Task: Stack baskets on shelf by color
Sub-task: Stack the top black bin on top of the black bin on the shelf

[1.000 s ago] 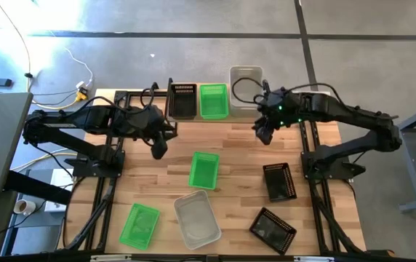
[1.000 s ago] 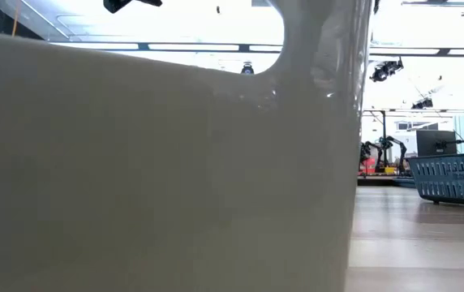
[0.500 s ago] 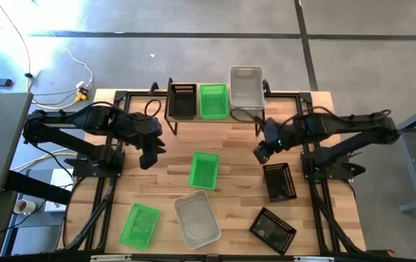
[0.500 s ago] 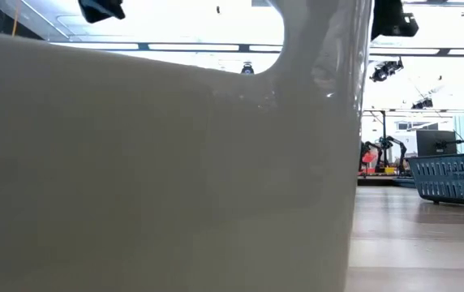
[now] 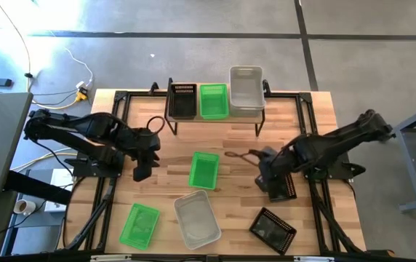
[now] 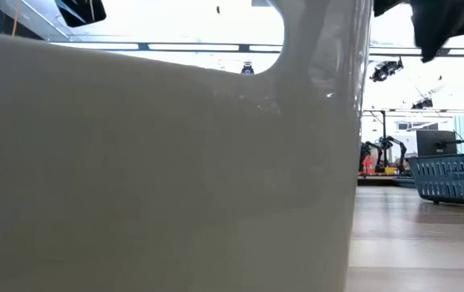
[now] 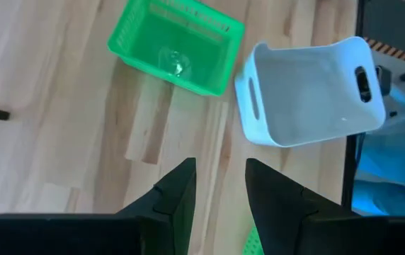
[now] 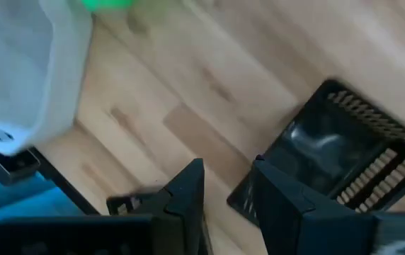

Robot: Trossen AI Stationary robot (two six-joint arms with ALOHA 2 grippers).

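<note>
Shelf (image 5: 215,116) at the table's (image 5: 317,109) far edge carries one black, one green and one clear basket (image 5: 246,89). Five baskets lie loose on the table. Left tool (image 5: 142,172) hovers beside the middle green basket (image 5: 204,171), fingers parted, empty. Right tool (image 5: 265,179) hovers at a black basket (image 5: 281,182), parted, empty.

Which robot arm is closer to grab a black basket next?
The right one. Its pincer hangs open right beside a black basket, while the left pincer is across the table, nearer a green basket.
</note>
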